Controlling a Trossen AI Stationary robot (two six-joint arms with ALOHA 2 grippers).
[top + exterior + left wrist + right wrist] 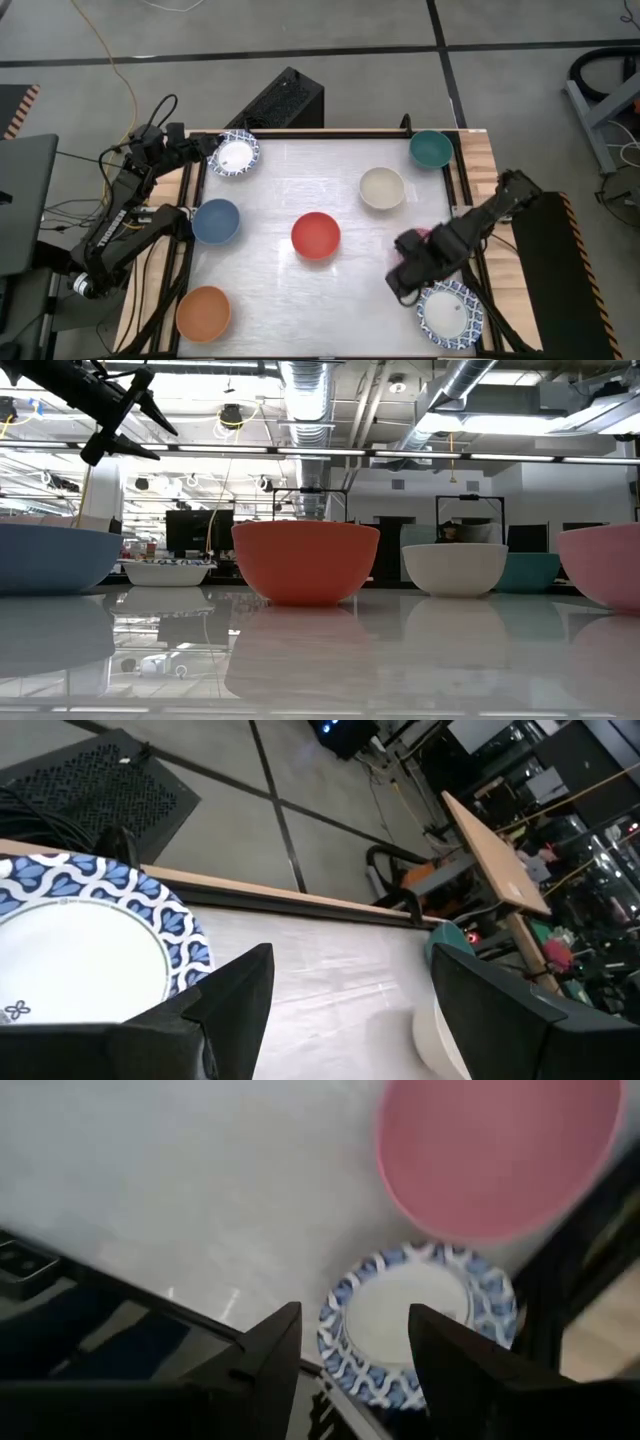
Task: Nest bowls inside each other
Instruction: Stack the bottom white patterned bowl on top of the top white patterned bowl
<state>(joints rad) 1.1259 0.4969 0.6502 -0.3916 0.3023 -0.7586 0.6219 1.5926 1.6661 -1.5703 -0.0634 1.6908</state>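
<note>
**Bowls spread wide, none nested yet**

Grey concrete flooring is surrounding a glossy white bench [280, 190] with wooden edges, and the bowls are sitting apart across it. Going left to right: the left gripper [207, 146] is hovering at the far-left corner, its fingers standing wide with nothing between them, just beside a patterned bowl [236, 153]. A blue bowl [216, 221] is sitting along the left edge, and an orange bowl [204, 312] is occupying the near-left corner. A red bowl [316, 235] is resting mid-bench, a cream bowl [382, 187] farther right, and a teal bowl [431, 149] in the far-right corner. The right gripper [352, 1342] is hanging above the near-right corner with its fingers apart and empty, looking down on a second patterned bowl [418, 1320] and a pink bowl [500, 1150] next to it.

Judging by the layout, the right arm is choosing its first pick. Doing this well probably means lowering one finger inside the pink bowl's rim and one outside, pinching the wall firmly, lifting clear, then centring it over the patterned neighbour before letting go, so it is not landing tilted or skidding on the slick surface.

No brand, label or readable writing is showing anywhere except the white lettering on the left arm.
</note>
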